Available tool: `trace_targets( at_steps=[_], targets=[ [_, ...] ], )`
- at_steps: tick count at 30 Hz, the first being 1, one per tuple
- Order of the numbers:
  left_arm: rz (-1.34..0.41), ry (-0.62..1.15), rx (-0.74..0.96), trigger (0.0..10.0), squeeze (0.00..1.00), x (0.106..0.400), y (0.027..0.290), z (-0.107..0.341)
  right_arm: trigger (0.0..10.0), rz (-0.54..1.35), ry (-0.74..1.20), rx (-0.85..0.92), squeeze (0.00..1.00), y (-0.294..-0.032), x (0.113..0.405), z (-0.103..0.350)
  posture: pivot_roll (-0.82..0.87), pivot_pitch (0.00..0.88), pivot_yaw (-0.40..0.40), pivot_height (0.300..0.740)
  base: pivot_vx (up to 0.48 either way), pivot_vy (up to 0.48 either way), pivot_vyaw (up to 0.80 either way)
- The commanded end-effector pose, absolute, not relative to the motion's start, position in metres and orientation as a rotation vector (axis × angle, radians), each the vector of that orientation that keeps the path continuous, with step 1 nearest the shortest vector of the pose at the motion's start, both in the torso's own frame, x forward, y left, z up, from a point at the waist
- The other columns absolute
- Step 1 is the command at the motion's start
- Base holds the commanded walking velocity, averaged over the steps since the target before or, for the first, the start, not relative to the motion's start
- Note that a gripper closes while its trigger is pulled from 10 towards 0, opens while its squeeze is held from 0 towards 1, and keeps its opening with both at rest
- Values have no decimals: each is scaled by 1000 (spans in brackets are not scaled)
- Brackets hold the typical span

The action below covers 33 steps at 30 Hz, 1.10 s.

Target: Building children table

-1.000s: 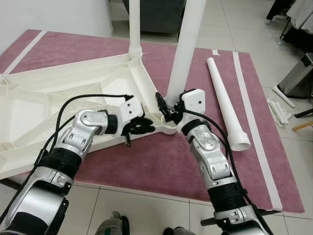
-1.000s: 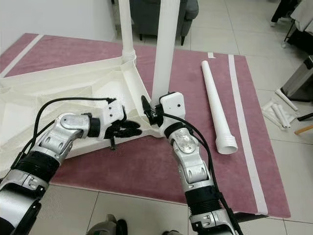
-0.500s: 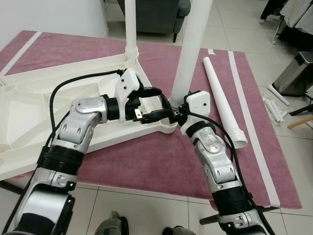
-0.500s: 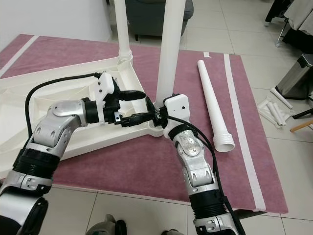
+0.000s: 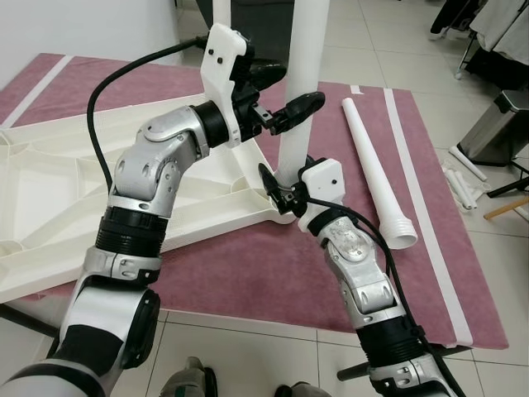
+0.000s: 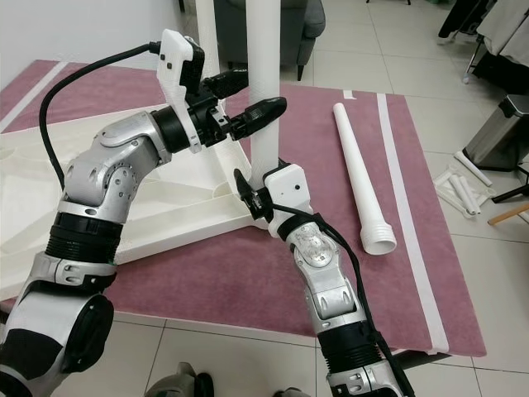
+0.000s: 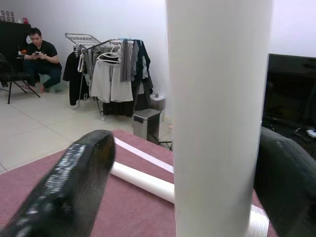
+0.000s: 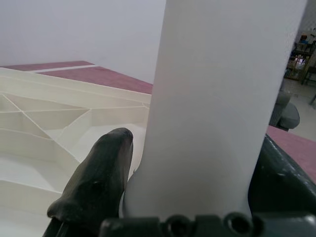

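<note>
We have the upright leg (image 5: 304, 50) between both grippers — left gripper (image 5: 285, 95) open around it higher up, right gripper (image 5: 277, 188) clamped at its base.

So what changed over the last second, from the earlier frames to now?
The left gripper rose from the tabletop's near corner to the upright leg, its open fingers now straddling the leg higher up. The right gripper stayed around the leg's base at the corner socket. The loose leg still lies on the rug, and the far leg still stands.
</note>
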<state>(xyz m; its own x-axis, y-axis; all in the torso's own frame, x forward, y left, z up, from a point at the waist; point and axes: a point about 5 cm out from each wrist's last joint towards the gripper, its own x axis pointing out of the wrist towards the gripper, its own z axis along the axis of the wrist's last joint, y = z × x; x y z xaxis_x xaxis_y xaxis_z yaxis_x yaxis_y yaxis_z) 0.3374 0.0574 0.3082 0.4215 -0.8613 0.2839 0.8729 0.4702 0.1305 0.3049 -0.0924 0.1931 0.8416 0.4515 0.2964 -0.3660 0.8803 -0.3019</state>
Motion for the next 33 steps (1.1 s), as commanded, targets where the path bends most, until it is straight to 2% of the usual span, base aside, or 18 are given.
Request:
trace_targets(
  at_steps=[1, 2, 6, 7, 14, 15, 18, 20, 23, 24, 25, 26, 33],
  targets=[
    [-1027, -316, -52, 3843, 0, 340, 59, 310, 0, 455, -378, -258, 0, -90, 302, 191, 124, 53, 19, 740, 0, 0, 0],
    [-1044, -306, -65, 0, 0, 338, 58, 310, 0, 450, -377, -261, 0, -90, 302, 190, 125, 54, 20, 740, 0, 0, 0],
    [-1081, -298, -100, 0, 0, 333, 58, 312, 0, 438, -373, -270, 0, -91, 304, 190, 127, 55, 19, 740, 0, 0, 0],
    [-1104, -301, -109, 0, 0, 330, 58, 313, 10000, 430, -371, -280, 0, -91, 305, 190, 128, 56, 18, 740, 0, 0, 0],
    [-1183, -331, -74, 0, 0, 318, 55, 312, 10000, 417, -378, -320, 0, -91, 309, 193, 131, 55, 17, 740, 0, 0, 0],
    [-1197, -336, -23, 0, 0, 315, 53, 310, 10000, 424, -382, -313, 1000, -89, 310, 196, 132, 56, 14, 740, 0, 0, 0],
    [-1213, -339, 47, 0, 0, 312, 49, 305, 10000, 437, -386, -292, 1000, -86, 312, 202, 134, 56, 12, 740, 0, 0, 0],
    [-1223, -334, 107, 0, 0, 310, 46, 300, 10000, 460, -386, -278, 0, -83, 313, 209, 134, 57, 11, 740, 0, 0, 0],
    [-1227, -319, 142, 0, 0, 310, 44, 295, 10000, 477, -395, -274, 0, -81, 313, 216, 133, 57, 11, 740, 0, 0, 0],
    [-1225, -316, 145, 0, 0, 310, 44, 295, 7059, 482, -396, -272, 0, -81, 313, 219, 132, 57, 11, 740, 0, 0, 0],
    [-1224, -313, 146, 0, 0, 310, 44, 295, 7059, 486, -397, -271, 0, -80, 313, 220, 132, 57, 11, 740, 0, 0, 0],
    [-1223, -313, 147, 0, 0, 310, 45, 295, 0, 491, -394, -272, 0, -81, 313, 220, 130, 57, 11, 740, 0, 0, 0],
    [-1216, -325, 158, 0, 0, 310, 45, 295, 0, 516, -344, -233, 0, -82, 313, 216, 129, 57, 12, 740, 0, 0, 0]
  ],
)
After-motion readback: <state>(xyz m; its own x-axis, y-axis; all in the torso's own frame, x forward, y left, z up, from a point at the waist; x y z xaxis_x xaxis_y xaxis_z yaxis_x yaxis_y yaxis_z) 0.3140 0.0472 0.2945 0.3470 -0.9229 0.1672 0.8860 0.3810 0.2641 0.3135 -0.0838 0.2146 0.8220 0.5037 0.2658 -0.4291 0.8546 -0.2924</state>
